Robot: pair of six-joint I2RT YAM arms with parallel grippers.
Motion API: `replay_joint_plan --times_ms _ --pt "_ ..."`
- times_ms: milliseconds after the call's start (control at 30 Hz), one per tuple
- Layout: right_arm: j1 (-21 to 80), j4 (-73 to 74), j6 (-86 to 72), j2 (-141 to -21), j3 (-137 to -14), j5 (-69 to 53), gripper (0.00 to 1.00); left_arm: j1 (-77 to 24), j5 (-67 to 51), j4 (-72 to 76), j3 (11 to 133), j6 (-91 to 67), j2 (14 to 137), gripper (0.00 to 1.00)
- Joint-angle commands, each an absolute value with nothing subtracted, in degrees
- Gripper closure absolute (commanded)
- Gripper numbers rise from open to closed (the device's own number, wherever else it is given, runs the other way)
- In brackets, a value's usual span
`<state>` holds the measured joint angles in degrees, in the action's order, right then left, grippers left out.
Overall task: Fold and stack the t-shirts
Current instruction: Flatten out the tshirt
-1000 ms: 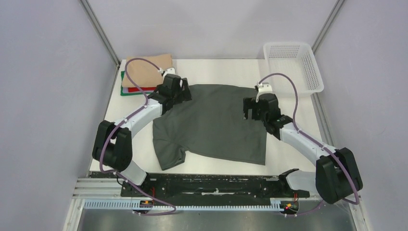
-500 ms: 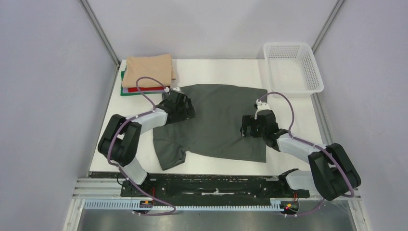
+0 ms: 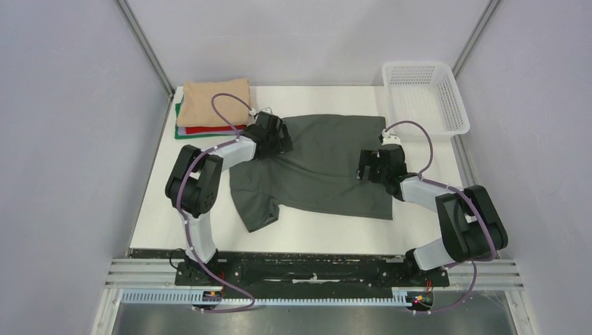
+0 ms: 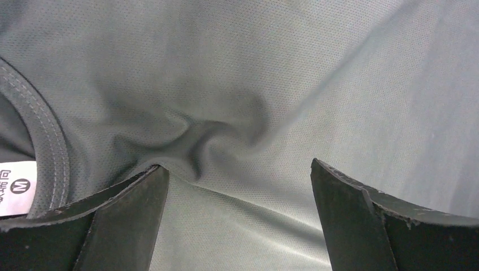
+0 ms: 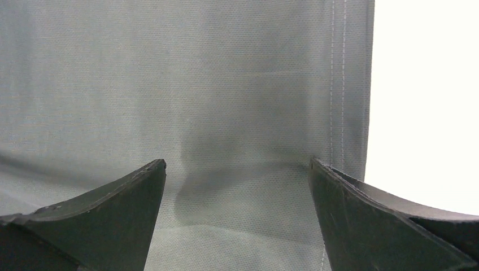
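The dark grey t-shirt (image 3: 321,164) is laid out flat across the middle of the surface (image 3: 328,234). Its collar (image 4: 51,141) is turned toward the left edge and its hem (image 5: 338,84) toward the right edge. One short sleeve (image 3: 257,213) is pointed toward the near edge.

The left gripper (image 3: 276,136) is lowered onto the shirt's collar end, on the side nearer the far edge. Its fingers (image 4: 121,217) are spread wide. In the left wrist view a small twisted pucker of cloth is seen between their tips, but nothing is pinched. A white size label (image 4: 14,189) marked M is seen just inside the collar.

The right gripper (image 3: 373,166) is set down on the hem end of the shirt, and it is likewise spread wide, with nothing clamped. In the right wrist view a shallow dimple of cloth is seen between the two tips. The double-stitched hem is run just past the right-hand finger, and bare white surface is shown beyond it.

At the far left corner a stack of folded t-shirts is placed, well apart from the right gripper and near the left one: a tan shirt (image 3: 213,101) on top, with a red shirt (image 3: 204,129) and a green shirt (image 3: 183,134) showing beneath at the stack's edge. A white lattice basket (image 3: 426,98) is stood at the far right corner, apart from the grey shirt.
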<state>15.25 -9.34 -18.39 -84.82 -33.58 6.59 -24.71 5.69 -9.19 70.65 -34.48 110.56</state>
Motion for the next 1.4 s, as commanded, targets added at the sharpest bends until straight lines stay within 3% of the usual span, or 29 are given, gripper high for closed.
replay_joint_plan --times_ms 0,167,400,633,833,1367 --pt "14.84 -7.19 -17.99 -79.88 -35.16 7.47 0.02 -24.90 5.35 -12.98 71.64 -32.41 106.00 0.00" --pt "14.85 -5.98 -19.65 -67.55 -29.42 7.62 0.02 -27.63 11.46 -18.81 62.76 -36.33 91.40 0.00" --pt "14.85 -4.37 -28.53 -48.16 -17.85 15.88 0.02 -31.02 20.26 -39.39 46.43 -48.60 69.46 0.00" --pt "14.85 -3.00 -28.27 -43.01 -15.81 16.67 0.02 -31.11 13.37 -46.23 33.18 -54.33 50.76 0.04" --pt "14.85 -0.28 -27.13 -45.89 -17.43 15.83 0.02 -31.16 10.45 -46.31 31.23 -54.28 51.46 0.23" --pt "14.85 4.23 -26.80 -47.74 -18.47 19.72 0.02 -31.29 3.23 -35.11 26.39 -53.28 61.61 0.51"
